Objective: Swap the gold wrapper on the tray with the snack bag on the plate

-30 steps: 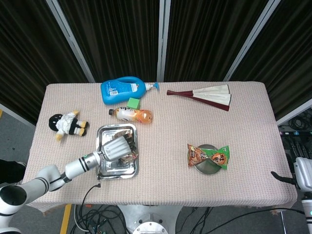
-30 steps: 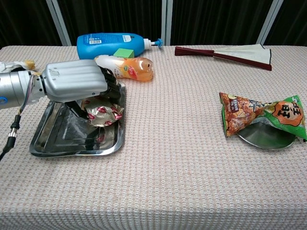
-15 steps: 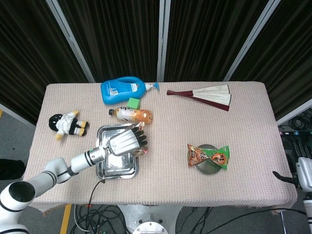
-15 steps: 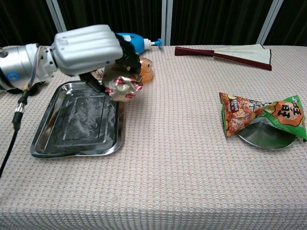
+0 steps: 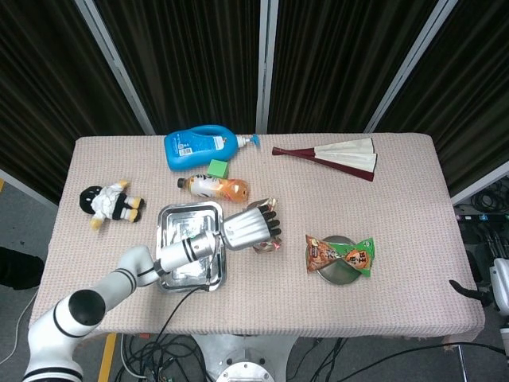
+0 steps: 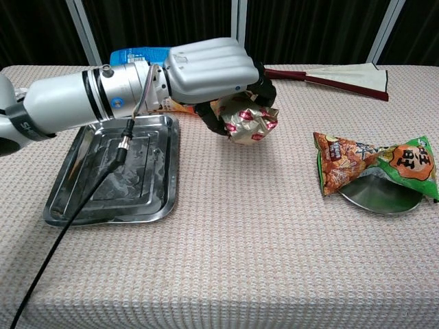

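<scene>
The left hand (image 6: 212, 72) grips the gold wrapper (image 6: 248, 123) from above, its dark fingers (image 6: 266, 88) curled around the crumpled foil, and holds it in the air above the tablecloth (image 6: 260, 260), between the tray (image 6: 68, 199) and the plate (image 6: 384, 199). In the head view the same hand (image 5: 248, 228) sits just past the tray's right edge, with the wrapper (image 5: 266, 243) showing beneath it. The silver forearm reaches back over the tray, which holds nothing, and a black cable hangs from the wrist across it. The snack bag (image 6: 374, 164) lies on the plate at the right, well apart from the hand, its orange and green ends overhanging the rim. Behind the arm lie an orange drink bottle (image 5: 216, 188), a small green block (image 5: 219, 168) and a blue detergent bottle (image 5: 203, 146) on its side. A folded fan (image 5: 338, 155) lies at the far right of the table and a stuffed doll (image 5: 111, 204) near the left edge. Of the right hand (image 5: 499, 288) only a sliver shows at the frame's right border; how its fingers lie cannot be told.
</scene>
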Robot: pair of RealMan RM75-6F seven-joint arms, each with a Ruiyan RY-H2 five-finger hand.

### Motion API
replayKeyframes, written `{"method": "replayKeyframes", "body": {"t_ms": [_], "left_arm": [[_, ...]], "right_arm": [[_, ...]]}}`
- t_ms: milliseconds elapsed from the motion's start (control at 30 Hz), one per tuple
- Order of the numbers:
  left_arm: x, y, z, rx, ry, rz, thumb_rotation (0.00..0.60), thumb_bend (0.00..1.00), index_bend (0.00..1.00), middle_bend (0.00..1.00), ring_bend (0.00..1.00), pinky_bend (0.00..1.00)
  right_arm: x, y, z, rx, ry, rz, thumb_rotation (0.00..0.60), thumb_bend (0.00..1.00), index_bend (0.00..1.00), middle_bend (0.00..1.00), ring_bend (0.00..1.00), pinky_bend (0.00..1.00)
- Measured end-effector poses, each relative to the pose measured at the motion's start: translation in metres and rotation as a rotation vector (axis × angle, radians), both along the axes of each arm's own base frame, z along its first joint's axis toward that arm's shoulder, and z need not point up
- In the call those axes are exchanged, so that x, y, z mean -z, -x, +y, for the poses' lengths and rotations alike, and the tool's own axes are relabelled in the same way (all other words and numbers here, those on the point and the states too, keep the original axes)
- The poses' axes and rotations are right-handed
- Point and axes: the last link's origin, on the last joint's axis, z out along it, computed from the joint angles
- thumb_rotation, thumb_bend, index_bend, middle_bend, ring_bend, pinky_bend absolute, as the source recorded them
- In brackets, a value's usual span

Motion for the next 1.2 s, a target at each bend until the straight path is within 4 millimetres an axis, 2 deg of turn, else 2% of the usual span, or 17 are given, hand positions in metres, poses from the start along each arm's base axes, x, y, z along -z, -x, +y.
{"method": "replayKeyframes", "body": {"t_ms": [100, 233, 300, 433, 567, 700, 867, 967, 1067, 1200], "left_arm": [[0.007, 0.0, 0.005, -0.015, -0.011, 0.024, 0.6, 0.31, 0.41, 0.39, 0.31, 0.42], [0.015, 0.004, 0.011, -0.037, -0.038, 0.074, 0.6, 0.26, 0.2, 0.2, 0.17, 0.32], [0.016, 0.006, 0.012, -0.038, -0.044, 0.083, 0.6, 0.22, 0.13, 0.15, 0.15, 0.3], [0.009, 0.011, 0.014, -0.029, -0.075, 0.066, 0.6, 0.2, 0.12, 0.14, 0.14, 0.29], [-0.01, 0.025, 0.024, -0.055, -0.119, 0.056, 0.6, 0.19, 0.12, 0.14, 0.14, 0.29], [-0.041, 0.057, 0.031, -0.118, -0.179, 0.041, 0.6, 0.17, 0.12, 0.14, 0.14, 0.27], [-0.081, 0.105, 0.024, -0.238, -0.239, 0.018, 0.6, 0.14, 0.12, 0.15, 0.13, 0.25], [-0.106, 0.135, 0.01, -0.336, -0.268, 0.0, 0.6, 0.1, 0.12, 0.15, 0.13, 0.24], [-0.13, 0.168, -0.012, -0.468, -0.287, -0.028, 0.6, 0.09, 0.12, 0.15, 0.13, 0.24], [-0.161, 0.221, -0.057, -0.7, -0.326, -0.074, 0.6, 0.07, 0.12, 0.16, 0.13, 0.23]], "right_arm": [[0.001, -0.001, -0.002, -0.007, -0.001, -0.006, 0.6, 0.02, 0.0, 0.0, 0.0, 0.0], [0.002, 0.0, -0.003, -0.006, -0.004, -0.011, 0.6, 0.02, 0.0, 0.0, 0.0, 0.0], [0.003, 0.002, -0.003, -0.003, -0.007, -0.01, 0.6, 0.02, 0.0, 0.0, 0.0, 0.0], [0.003, 0.003, -0.002, 0.002, -0.011, -0.009, 0.6, 0.02, 0.0, 0.0, 0.0, 0.0], [0.004, 0.003, -0.002, -0.003, -0.021, -0.002, 0.6, 0.02, 0.0, 0.0, 0.0, 0.0], [0.005, -0.004, -0.006, -0.027, -0.046, 0.017, 0.6, 0.02, 0.0, 0.0, 0.0, 0.0], [0.014, -0.022, -0.02, -0.085, -0.113, 0.049, 0.6, 0.02, 0.0, 0.0, 0.0, 0.0], [0.023, -0.039, -0.033, -0.139, -0.168, 0.071, 0.6, 0.02, 0.0, 0.0, 0.0, 0.0], [0.033, -0.054, -0.045, -0.187, -0.221, 0.104, 0.6, 0.01, 0.0, 0.0, 0.0, 0.0], [0.049, -0.075, -0.06, -0.237, -0.305, 0.135, 0.6, 0.01, 0.0, 0.0, 0.0, 0.0]]}}
